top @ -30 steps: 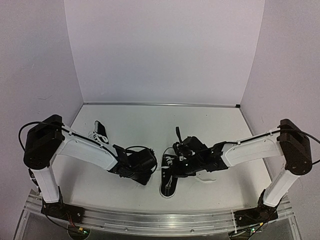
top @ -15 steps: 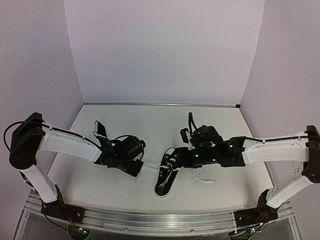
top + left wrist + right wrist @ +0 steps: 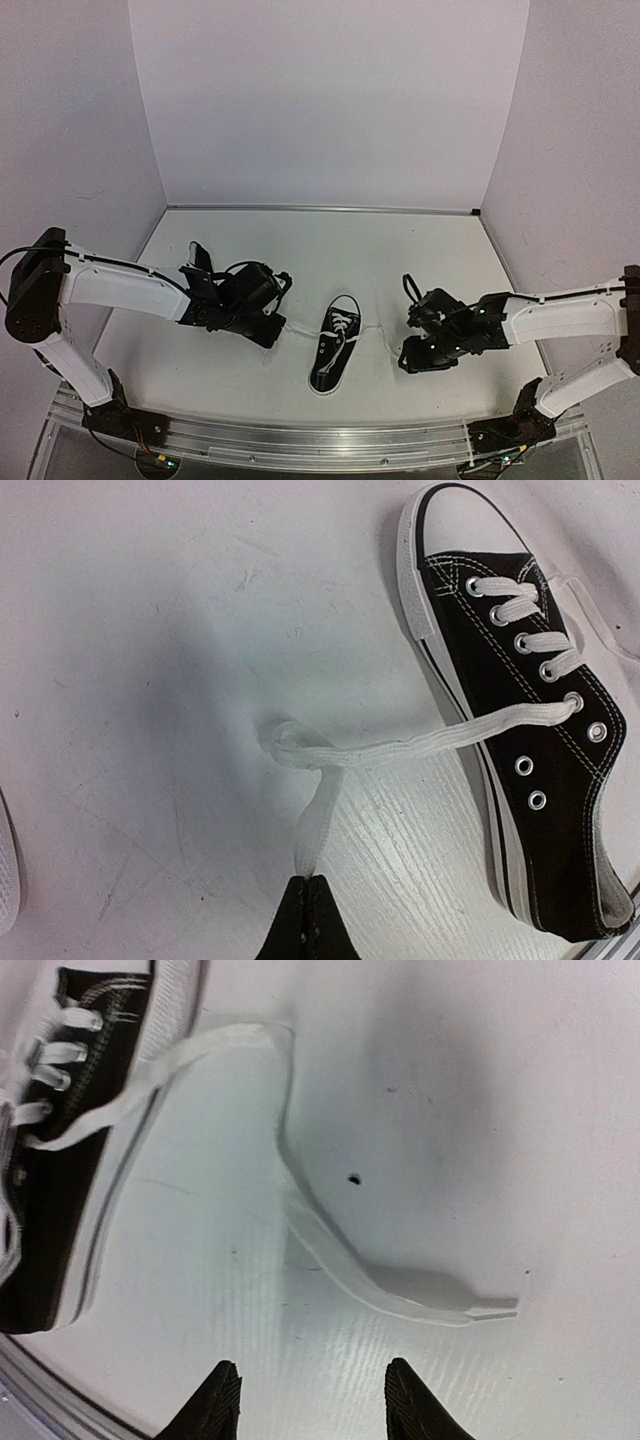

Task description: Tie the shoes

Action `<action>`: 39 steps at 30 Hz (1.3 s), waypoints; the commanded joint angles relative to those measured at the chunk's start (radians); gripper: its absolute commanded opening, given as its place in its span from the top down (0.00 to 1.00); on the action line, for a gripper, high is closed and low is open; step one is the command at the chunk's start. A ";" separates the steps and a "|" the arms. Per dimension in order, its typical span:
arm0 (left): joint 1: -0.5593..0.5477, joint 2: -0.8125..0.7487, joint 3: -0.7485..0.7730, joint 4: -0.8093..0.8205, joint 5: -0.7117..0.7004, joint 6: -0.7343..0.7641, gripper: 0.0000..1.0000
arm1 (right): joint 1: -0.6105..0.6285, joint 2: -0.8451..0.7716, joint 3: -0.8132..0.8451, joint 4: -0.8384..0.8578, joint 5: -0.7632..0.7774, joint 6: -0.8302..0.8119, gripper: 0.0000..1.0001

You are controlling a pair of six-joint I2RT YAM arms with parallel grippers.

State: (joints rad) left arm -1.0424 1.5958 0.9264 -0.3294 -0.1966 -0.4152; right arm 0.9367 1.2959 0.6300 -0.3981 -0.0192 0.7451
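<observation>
Left end effector (image 3: pixel 308 882) is clenched on one white lace (image 3: pixel 400 748), drawn sideways from the black sneaker (image 3: pixel 530 710), presumably to keep it taut for knotting. Right end effector (image 3: pixel 312 1385) is held open above the other lace (image 3: pixel 330 1245), left slack on the tabletop (image 3: pixel 520 1110). The sneaker is set between both arms.

No legible text, label, brand, number or sign noted in any view. Nothing readable on the shoe (image 3: pixel 545 750) or the counter (image 3: pixel 150 630).
</observation>
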 commanded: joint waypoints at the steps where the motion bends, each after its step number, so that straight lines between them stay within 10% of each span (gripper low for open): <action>1: -0.001 -0.033 -0.007 0.037 0.022 0.017 1.00 | 0.002 0.128 0.072 -0.061 0.091 -0.069 0.55; 24: -0.001 -0.022 -0.002 0.044 0.030 0.040 1.00 | -0.098 0.219 0.182 -0.121 0.014 -0.324 0.40; 39: 0.012 0.017 -0.033 0.064 0.083 0.024 1.00 | -0.102 0.321 0.171 -0.094 -0.071 -0.338 0.62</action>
State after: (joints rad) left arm -1.0406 1.6069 0.9106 -0.2941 -0.1365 -0.3905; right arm 0.8364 1.5969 0.8089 -0.4936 -0.0688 0.4093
